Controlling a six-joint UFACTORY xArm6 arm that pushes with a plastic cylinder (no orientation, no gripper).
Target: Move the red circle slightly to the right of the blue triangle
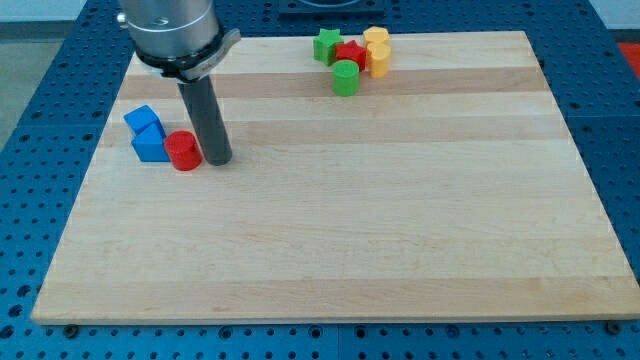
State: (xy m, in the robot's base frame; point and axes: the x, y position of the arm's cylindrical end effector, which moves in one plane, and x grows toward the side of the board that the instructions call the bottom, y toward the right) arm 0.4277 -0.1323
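Note:
The red circle is a short red cylinder at the view's left on the wooden board. It touches the right side of a blue block, with a second blue block just above that; which one is the triangle I cannot tell. My tip stands on the board just right of the red circle, touching or nearly touching it.
A cluster sits near the view's top: a green star, a red star, a green cylinder and two yellow blocks. The board rests on a blue perforated table.

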